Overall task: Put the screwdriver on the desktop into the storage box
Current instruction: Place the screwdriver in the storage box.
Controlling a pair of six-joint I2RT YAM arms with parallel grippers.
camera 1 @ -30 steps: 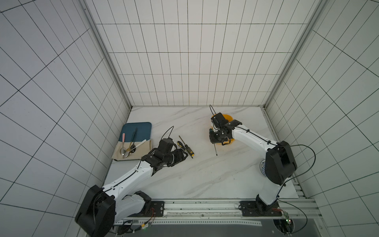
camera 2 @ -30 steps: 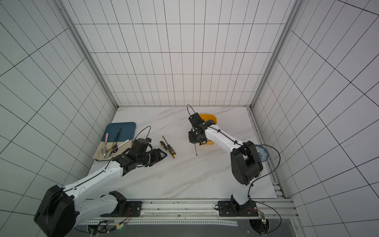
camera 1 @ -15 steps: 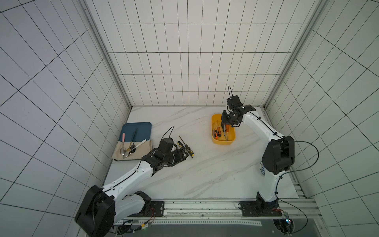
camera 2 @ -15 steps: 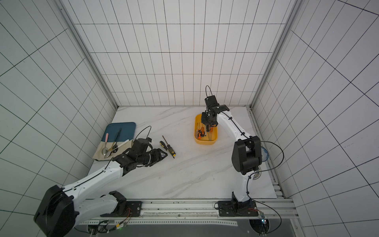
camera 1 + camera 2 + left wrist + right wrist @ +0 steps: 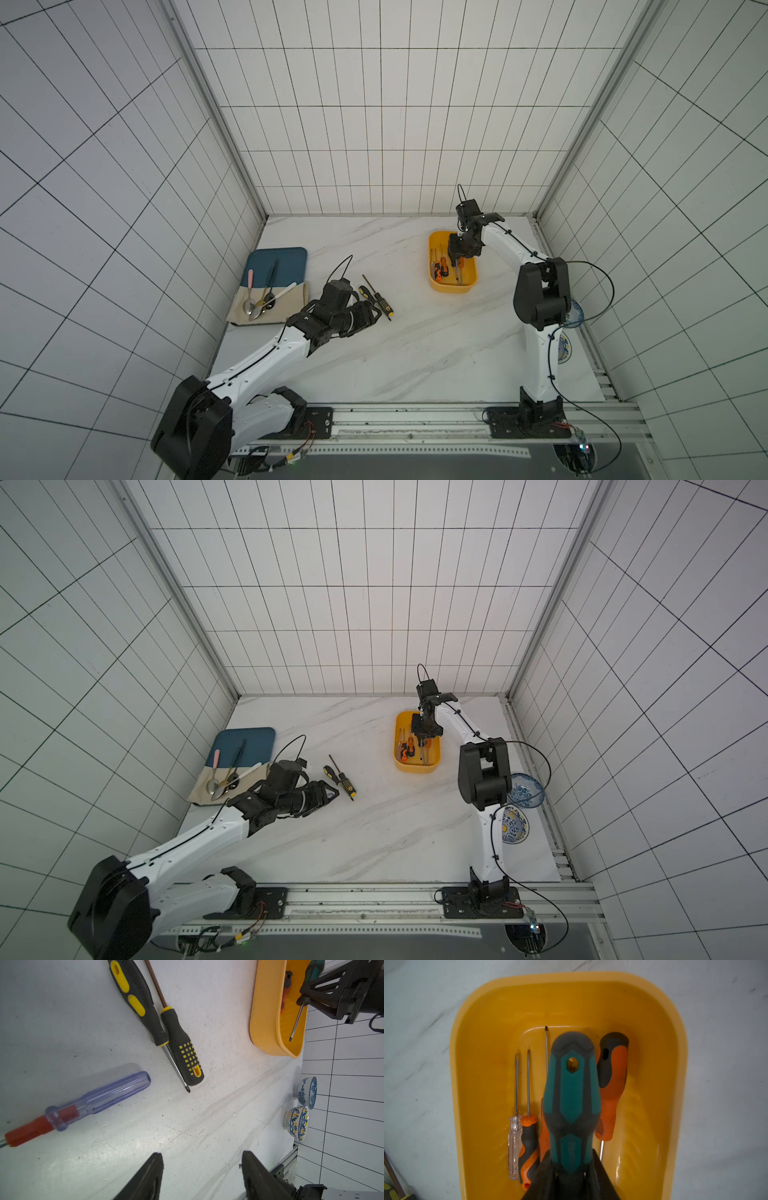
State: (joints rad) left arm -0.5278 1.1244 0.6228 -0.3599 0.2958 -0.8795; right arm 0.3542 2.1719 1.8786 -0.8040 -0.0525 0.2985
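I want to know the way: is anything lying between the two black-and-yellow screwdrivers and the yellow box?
Nothing. In both top views, only bare desktop separates the black-and-yellow screwdrivers from the storage box.

Screwdrivers (image 5: pixel 441 269) in storage box (image 5: pixel 453 287) on desktop (image 5: pixel 415 345)

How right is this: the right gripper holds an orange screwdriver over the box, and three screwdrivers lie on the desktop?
Not quite: the right wrist view shows the right gripper holding a teal screwdriver, not an orange one, over the box. Three screwdrivers do lie on the desktop.
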